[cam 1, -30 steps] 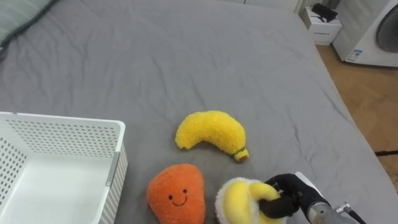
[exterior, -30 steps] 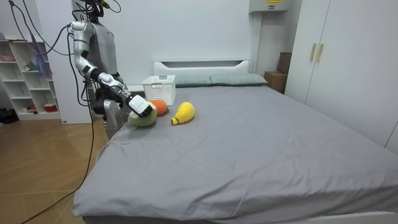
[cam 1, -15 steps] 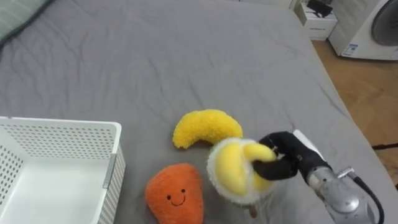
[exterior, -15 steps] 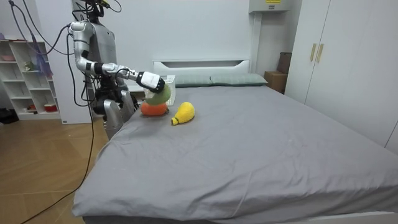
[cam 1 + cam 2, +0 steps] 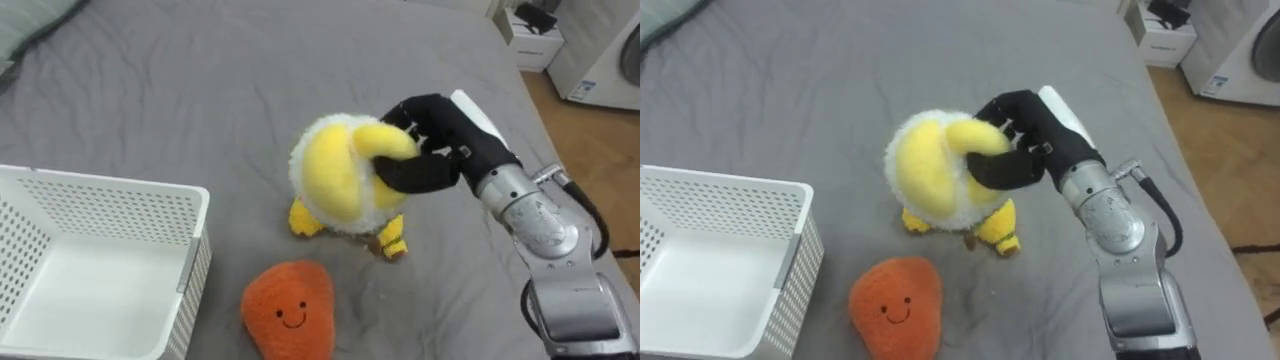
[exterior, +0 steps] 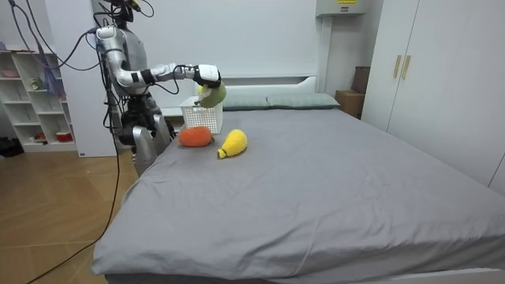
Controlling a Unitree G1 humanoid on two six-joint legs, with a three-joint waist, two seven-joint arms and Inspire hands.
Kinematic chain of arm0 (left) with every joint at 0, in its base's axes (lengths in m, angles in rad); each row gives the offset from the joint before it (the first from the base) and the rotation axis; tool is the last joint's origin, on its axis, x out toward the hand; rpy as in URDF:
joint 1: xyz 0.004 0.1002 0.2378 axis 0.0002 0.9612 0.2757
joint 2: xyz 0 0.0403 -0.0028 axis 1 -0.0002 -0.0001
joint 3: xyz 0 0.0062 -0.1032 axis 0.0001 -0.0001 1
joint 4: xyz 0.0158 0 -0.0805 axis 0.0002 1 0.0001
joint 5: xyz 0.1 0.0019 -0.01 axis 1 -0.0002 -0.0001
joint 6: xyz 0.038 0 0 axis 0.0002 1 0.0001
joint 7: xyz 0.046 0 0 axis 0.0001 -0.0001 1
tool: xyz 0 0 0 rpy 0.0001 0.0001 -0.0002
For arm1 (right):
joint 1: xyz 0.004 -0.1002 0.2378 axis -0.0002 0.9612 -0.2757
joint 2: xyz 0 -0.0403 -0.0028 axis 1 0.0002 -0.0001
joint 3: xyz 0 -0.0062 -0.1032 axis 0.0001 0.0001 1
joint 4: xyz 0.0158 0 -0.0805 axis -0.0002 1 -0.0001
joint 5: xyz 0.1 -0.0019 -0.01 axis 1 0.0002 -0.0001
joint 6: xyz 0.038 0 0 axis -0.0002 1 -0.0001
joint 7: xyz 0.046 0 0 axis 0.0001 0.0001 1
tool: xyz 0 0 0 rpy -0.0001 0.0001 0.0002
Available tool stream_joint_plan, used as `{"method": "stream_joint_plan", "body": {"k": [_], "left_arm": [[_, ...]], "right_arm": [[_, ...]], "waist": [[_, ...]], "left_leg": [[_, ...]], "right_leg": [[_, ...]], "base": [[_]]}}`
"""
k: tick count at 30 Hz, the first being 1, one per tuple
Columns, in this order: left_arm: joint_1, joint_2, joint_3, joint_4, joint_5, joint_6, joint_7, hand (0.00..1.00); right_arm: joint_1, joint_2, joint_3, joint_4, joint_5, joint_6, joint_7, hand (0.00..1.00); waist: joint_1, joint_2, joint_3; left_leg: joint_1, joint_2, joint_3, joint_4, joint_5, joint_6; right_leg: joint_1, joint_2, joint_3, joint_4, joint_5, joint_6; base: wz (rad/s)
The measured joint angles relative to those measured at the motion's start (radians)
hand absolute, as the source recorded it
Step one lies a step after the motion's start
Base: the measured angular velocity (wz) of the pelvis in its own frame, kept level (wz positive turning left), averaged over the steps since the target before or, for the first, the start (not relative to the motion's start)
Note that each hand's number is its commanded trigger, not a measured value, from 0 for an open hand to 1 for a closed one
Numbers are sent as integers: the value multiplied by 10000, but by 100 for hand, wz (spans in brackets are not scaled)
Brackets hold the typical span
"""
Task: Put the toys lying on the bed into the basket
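Observation:
My right hand (image 5: 430, 150) is shut on a round yellow and white plush toy (image 5: 340, 180) and holds it in the air above the grey bed (image 5: 200, 90). Under it lies a yellow banana plush (image 5: 300, 217), partly hidden by the held toy. An orange plush with a smiling face (image 5: 290, 310) lies nearer to me on the bed. A white perforated basket (image 5: 100, 195) stands on the bed at my left, with nothing inside as far as I see. In the room view the right hand (image 6: 207, 75) holds the toy (image 6: 211, 95) beside the basket (image 6: 201, 114).
I stand at the side of the bed near its head end. A washing machine (image 5: 610, 60) and a white box (image 5: 540, 45) stand on the wooden floor past the bed's right edge. A pillow (image 5: 30, 25) lies at the far left. Shelves (image 6: 39, 95) stand behind me.
My right hand has lifted the yellow and white plush off the bed, up and towards the basket. The banana and the orange plush lie where they were.

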Motion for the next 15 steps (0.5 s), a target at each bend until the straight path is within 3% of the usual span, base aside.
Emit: {"method": "stream_joint_plan", "body": {"k": [5,10,15], "left_arm": [[-204,-10,-297,-9,-30,-81,-35,0],[-414,-40,-366,5,-22,-80,84,0],[-496,-128,-349,-9,-24,-54,155,0]], "right_arm": [[-762,32,559,281,411,166,222,100],[-1320,163,1115,1199,505,307,214,100],[-1840,236,1383,1866,464,385,35,100]], "waist": [[469,-106,-8],[1223,-297,24],[1612,-395,67]], "left_leg": [[-157,-92,-440,7,86,28],[-224,-172,-787,10,136,48],[-514,-256,-1166,107,184,82]], "right_leg": [[103,-99,-471,-24,-4,6],[176,-166,-791,-30,-20,32],[145,-245,-1227,-35,-27,43]], "base": [[26],[18],[23]]}}
